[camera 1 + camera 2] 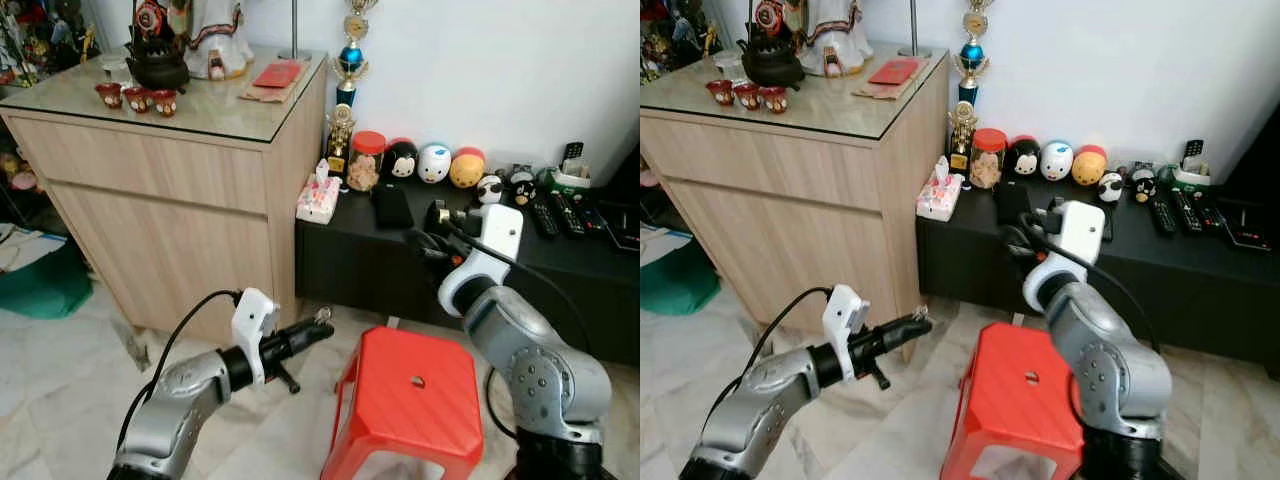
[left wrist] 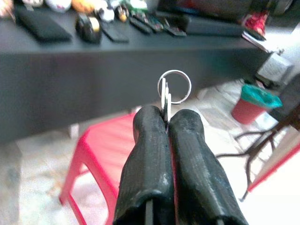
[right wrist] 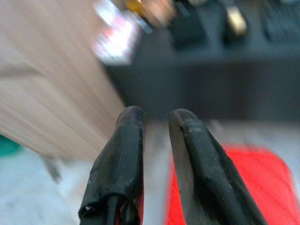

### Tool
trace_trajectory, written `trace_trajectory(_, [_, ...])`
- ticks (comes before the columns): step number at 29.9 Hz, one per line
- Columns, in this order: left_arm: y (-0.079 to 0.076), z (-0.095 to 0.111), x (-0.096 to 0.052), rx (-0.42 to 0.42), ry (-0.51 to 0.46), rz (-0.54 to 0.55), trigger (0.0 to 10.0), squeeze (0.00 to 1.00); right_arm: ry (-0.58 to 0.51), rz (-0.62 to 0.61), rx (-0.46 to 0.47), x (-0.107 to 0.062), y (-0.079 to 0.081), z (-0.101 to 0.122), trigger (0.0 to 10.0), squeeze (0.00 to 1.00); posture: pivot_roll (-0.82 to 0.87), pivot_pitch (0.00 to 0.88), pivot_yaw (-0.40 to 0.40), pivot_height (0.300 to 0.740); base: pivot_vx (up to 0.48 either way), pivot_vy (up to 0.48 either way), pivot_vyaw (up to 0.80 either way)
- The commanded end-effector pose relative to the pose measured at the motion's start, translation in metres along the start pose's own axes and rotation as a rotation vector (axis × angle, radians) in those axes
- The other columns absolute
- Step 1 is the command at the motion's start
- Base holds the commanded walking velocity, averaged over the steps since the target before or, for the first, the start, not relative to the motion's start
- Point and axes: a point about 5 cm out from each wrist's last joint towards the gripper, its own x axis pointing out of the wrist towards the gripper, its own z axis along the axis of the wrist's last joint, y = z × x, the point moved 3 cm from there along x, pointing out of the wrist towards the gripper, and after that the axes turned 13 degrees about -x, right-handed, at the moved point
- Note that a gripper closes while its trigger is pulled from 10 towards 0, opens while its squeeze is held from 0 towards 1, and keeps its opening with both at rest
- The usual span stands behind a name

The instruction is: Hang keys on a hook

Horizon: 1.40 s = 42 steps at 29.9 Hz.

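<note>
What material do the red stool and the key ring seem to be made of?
The red stool looks like moulded plastic: uniform colour, soft sheen, rounded edges. The key ring, held in the left gripper, looks like polished metal: thin, silvery and bright, though slightly blurred.

You're getting bright, even daylight in both head views, and the glass cabinet top (image 1: 230, 110) is throwing a soft glare. The wrist views are blurring badly behind the fingers, the right one worst.
</note>
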Motion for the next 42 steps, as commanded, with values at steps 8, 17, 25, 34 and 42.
trace_trajectory(8, [-0.01,-0.002,0.001,0.02,0.052,-0.055,0.0,0.0,0.159,-0.072,0.006,0.011,-0.02,-0.061,10.0,0.0,-0.02,0.0,-0.053,0.74,0.0,0.0,0.0])
trace_trajectory(17, [0.044,-0.046,-0.032,0.044,0.233,0.326,10.0,0.0,0.305,-0.136,-0.028,0.015,-0.042,-0.13,10.0,0.0,0.0,0.0,-0.048,0.74,0.0,0.0,0.0])
trace_trajectory(25, [0.061,-0.059,-0.044,0.009,0.189,0.503,10.0,0.0,0.337,-0.16,-0.077,0.014,-0.052,-0.159,10.0,0.0,0.0,0.0,-0.058,0.74,0.0,0.0,0.0])
trace_trajectory(34, [0.072,-0.058,-0.044,0.039,0.112,0.607,10.0,0.0,0.35,-0.128,-0.117,0.016,-0.044,-0.183,10.0,0.0,0.0,0.0,-0.065,0.74,0.0,0.0,0.0])
trace_trajectory(42, [0.078,-0.056,-0.045,0.194,0.129,0.657,10.0,0.0,0.393,-0.107,-0.142,0.011,-0.036,-0.203,10.0,0.0,0.01,0.0,-0.074,0.74,0.0,0.0,0.0])
